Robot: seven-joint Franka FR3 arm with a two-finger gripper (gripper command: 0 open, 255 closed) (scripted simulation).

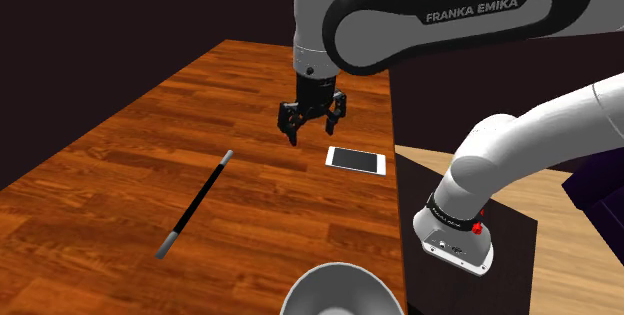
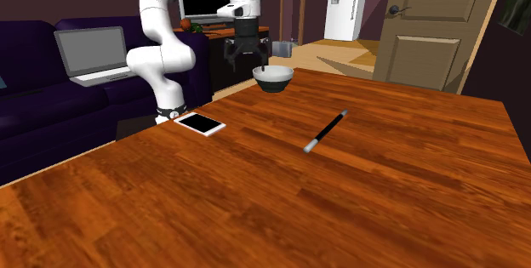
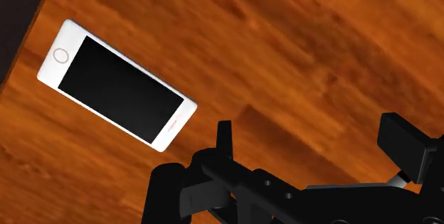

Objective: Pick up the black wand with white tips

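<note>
- Two black fingers of my gripper [image 1: 312, 128] stand apart, holding nothing, over the wooden table [image 1: 120, 163].
- I see the black wand [image 1: 195, 203] with pale tips lying flat at the shoulder view's lower left, well apart from the gripper.
- A white phone [image 1: 356, 160] lies just right of the gripper in that view.

On my feed: bowl [image 1: 335, 291] chopped by shoulder view's bottom edge; end effector [image 3: 313, 129] base runs off wrist view; arm [image 2: 157, 19] top cropped.
</note>
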